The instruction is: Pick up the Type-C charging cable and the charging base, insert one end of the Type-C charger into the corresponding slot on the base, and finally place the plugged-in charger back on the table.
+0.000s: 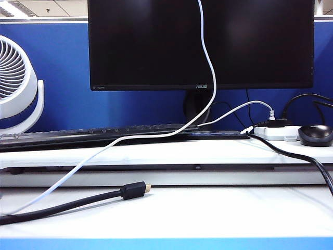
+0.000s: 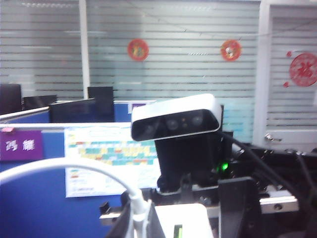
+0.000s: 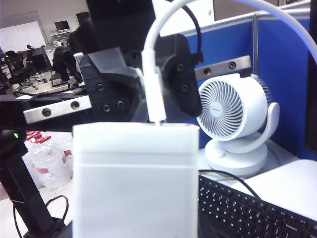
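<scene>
Both hands hover above the tabletop (image 1: 218, 208), out of the exterior view. The left hand (image 3: 148, 94) is clenched on the Type-C charging cable (image 3: 152, 79) just behind its plug, pointing it at the charging base (image 3: 136, 178), which the right hand (image 2: 181, 218) grasps so its slot faces the plug; the tip touches the base's edge.

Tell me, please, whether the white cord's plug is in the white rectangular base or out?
In, it seems: the Type-C charging cable's plug, gripped by the left gripper, meets the top edge of the charging base; depth cannot be told.
</scene>
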You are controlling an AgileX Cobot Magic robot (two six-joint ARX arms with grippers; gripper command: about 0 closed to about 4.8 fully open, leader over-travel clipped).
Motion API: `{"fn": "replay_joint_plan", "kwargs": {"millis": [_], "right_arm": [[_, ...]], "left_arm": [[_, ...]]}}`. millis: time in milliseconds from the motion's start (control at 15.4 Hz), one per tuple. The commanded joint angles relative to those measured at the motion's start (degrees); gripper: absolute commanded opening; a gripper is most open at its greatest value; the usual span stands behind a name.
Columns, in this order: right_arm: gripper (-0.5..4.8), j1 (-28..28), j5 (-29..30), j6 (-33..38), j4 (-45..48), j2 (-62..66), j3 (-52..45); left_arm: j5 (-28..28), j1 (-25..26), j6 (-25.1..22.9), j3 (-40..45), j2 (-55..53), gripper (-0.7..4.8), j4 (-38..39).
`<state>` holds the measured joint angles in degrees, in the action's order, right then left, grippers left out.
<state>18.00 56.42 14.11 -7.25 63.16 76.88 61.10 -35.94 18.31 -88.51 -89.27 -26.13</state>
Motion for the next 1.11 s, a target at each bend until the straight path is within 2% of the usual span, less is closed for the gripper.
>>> {"fn": "replay_joint_plan", "kwargs": {"millis": [65,195,326,456,521,586,782,847,977,1107], "right_arm": [[-0.05,0.0,-3.7,-0.3,12.2,0.0,2.0],[-0.05,0.0,-2.4,-3.8,12.1,0.2,2.0],[-0.05,0.0,-3.8,-3.6,12.5,1.0,4.7],[-0.05,0.1,-1.7,-6.8,12.6,1.1,4.8],[-0.05,0.1,-1.8,-6.7,12.6,1.2,4.8],[-0.05,0.1,-3.8,-0.5,12.7,1.4,4.9],[-0.05,0.1,-2.6,-3.8,13.5,1.5,5.5],[-0.05,0.1,-0.9,-5.3,13.7,1.8,5.6],[-0.05,0.1,-0.7,-5.3,13.5,1.8,5.6],[-0.05,0.1,-1.2,-5.3,13.5,1.8,5.6]], "left_arm": [[10.7,-1.4,-5.0,1.8,-1.7,-0.07,15.4],[10.7,-1.4,-5.0,1.8,-1.7,-0.07,15.7],[10.7,-2.1,-6.6,1.8,-1.7,-0.07,18.9],[10.7,-2.1,-7.5,1.8,-1.7,-0.07,20.7],[10.7,-2.1,-8.3,1.8,-1.7,-0.07,21.7],[10.7,-2.1,-9.3,1.8,-1.7,-0.07,22.9],[10.8,-2.1,-10.0,1.8,-1.7,-0.07,24.7],[10.5,-3.8,-14.1,1.8,-1.7,-0.07,30.8],[8.9,-3.8,-14.7,1.5,-1.6,-0.06,30.8],[8.1,-3.7,-14.7,1.5,-1.6,1.26,29.9]]}}
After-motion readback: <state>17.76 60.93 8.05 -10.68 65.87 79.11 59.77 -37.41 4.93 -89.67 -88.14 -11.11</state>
